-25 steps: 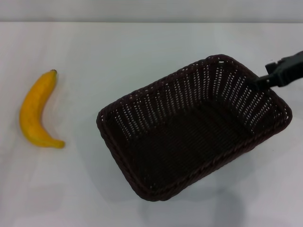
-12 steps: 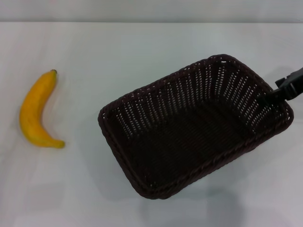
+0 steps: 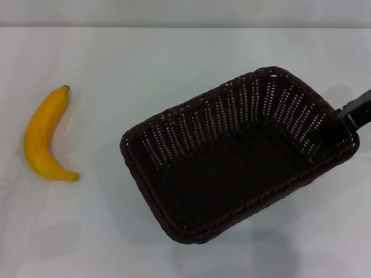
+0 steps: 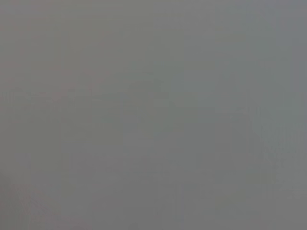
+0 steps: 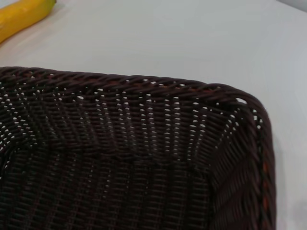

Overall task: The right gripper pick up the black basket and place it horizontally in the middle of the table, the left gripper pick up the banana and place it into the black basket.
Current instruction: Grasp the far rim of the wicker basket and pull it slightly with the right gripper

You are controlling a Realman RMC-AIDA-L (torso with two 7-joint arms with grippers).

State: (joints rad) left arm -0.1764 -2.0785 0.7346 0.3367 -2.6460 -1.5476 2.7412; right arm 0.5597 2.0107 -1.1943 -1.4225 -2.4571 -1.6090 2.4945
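The table [image 3: 174,58] is a plain white surface carrying two items: one basket and one banana.

The black basket [image 3: 232,156] sits right of centre, skewed at an angle to the table edges, open side up and with nothing inside it. In the right wrist view its braided rim [image 5: 144,84] and slotted wall fill most of the frame, with white tabletop beyond.

The banana [image 3: 45,134] lies flat at the left side, well apart from the basket, stem tip pointing away from the robot. Nothing lies between the two. The right wrist view shows one end of it [image 5: 21,14] at the far corner.

The right gripper [image 3: 348,116] reaches in from the right edge to the basket's right-hand rim; only a black part of it shows, and whether its fingers are spread or pinching the rim cannot be told.

The left gripper is out of sight; its wrist view shows only uniform grey.
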